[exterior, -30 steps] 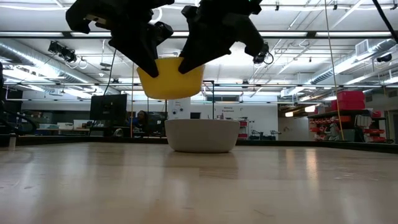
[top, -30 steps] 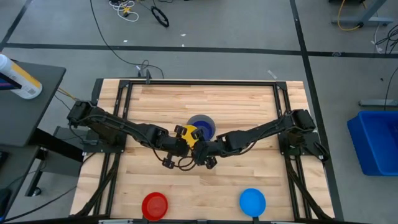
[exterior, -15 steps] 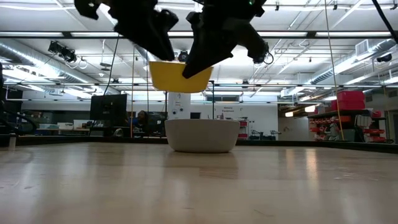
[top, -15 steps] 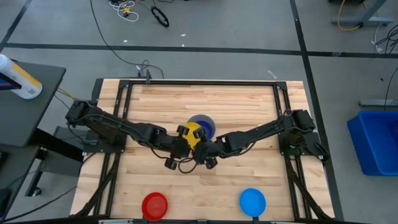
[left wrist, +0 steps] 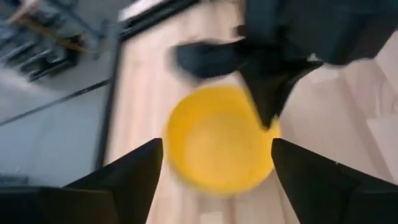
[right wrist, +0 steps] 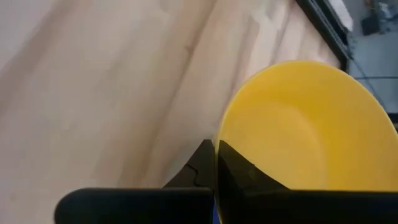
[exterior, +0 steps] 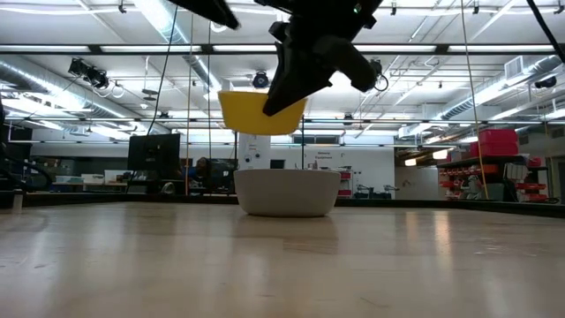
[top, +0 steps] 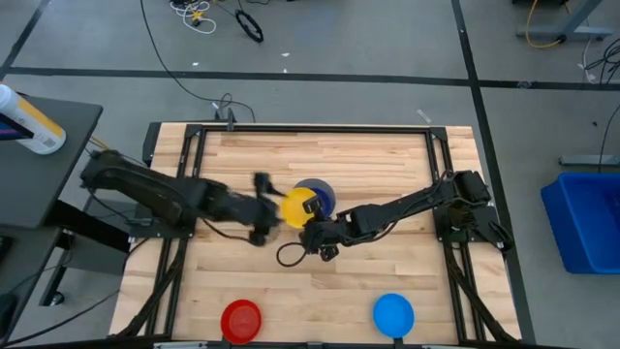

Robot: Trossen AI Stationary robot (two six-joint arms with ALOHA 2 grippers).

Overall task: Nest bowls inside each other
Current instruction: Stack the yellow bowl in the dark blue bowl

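Note:
The yellow bowl (top: 297, 206) hangs in the air over the middle of the table, with my right gripper (right wrist: 214, 154) shut on its rim. Just beyond it, the grey bowl (exterior: 287, 193) rests on its base on the table, and the dark blue bowl (top: 322, 193) sits inside it. My left gripper (left wrist: 217, 149) is open and stands back from the yellow bowl (left wrist: 217, 146) on its left side, touching nothing. The red bowl (top: 241, 319) and the light blue bowl (top: 393, 313) sit near the table's front edge. My right gripper pinches the yellow bowl's rim (right wrist: 219, 134) at its near right side, with one finger (right wrist: 239, 171) inside the bowl and the other (right wrist: 198, 167) outside. The fingers slant down from the table's right. The bowl (exterior: 260, 112) hangs mouth up, clear above the grey bowl.
A black frame (top: 194, 136) runs around the wooden table top (top: 368, 165). Bare wood lies at the back and between the red and light blue bowls. Beyond the table stand a blue bin (top: 586, 218) on the right and a bottle (top: 29, 121) on the left.
My left gripper has opened, let go of the yellow bowl and drawn back up. The bowl stays in my right gripper; it now hangs about level over the grey bowl.

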